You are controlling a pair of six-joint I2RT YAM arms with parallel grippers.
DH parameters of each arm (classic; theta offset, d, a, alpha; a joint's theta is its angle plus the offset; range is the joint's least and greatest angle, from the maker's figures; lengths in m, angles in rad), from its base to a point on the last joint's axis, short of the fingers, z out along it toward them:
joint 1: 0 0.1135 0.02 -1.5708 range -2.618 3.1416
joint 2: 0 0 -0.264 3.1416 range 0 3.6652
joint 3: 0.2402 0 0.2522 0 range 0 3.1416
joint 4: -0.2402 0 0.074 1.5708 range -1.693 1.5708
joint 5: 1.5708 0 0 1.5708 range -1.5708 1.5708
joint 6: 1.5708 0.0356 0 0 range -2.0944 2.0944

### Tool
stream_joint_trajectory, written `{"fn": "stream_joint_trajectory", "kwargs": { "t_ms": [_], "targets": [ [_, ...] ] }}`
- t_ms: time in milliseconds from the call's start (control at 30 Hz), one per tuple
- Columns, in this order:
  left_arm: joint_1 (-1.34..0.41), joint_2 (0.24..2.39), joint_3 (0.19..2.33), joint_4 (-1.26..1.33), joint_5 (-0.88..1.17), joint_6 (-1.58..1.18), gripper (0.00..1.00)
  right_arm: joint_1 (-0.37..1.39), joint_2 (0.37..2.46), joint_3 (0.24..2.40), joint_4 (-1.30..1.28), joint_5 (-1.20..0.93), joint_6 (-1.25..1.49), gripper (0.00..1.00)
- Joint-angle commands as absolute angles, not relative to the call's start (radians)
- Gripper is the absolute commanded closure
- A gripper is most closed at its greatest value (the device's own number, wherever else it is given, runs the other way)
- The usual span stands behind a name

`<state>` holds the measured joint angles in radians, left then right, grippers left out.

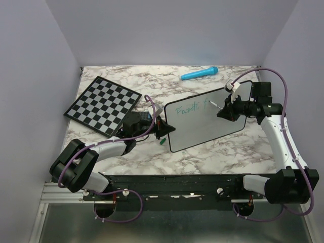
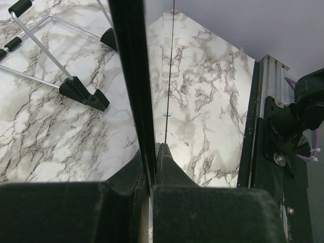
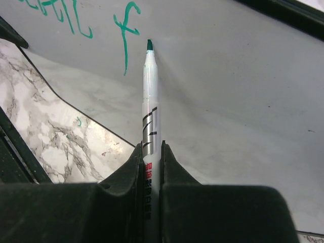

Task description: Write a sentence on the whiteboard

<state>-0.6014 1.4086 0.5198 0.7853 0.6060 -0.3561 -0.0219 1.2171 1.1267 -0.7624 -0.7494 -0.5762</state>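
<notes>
Left gripper (image 2: 154, 152) clamped tight on the whiteboard (image 1: 202, 121) frame edge; right gripper (image 3: 151, 149) pinching a marker (image 3: 150, 101).
Marble table (image 1: 147, 86); whiteboard propped up centre-right; chessboard (image 1: 103, 105) far left; teal sentence (image 1: 185, 108), roughly "Faith f", top-left of board; marker tip just right of the "f", can't tell if it touches.

Soft, even overhead light; all views fairly sharp.
Faint grey reflections on whiteboard (image 3: 228, 91), soft shadows on marble table (image 1: 212, 152), near fingers (image 2: 202, 212) dark and slightly blurred in wrist views.
</notes>
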Motion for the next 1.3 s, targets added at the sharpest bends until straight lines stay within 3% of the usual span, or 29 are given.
{"fn": "stream_joint_trajectory", "kwargs": {
  "t_ms": [0,1267],
  "targets": [
    [-0.591,1.433,0.512,0.670,0.601,-0.245,1.00,-0.028,1.226,1.135,-0.779,-0.767,-0.595,0.99],
    [-0.588,1.445,0.532,0.653,0.609,-0.233,1.00,-0.044,1.221,1.114,-0.792,-0.695,-0.595,1.00]
  ]
}}
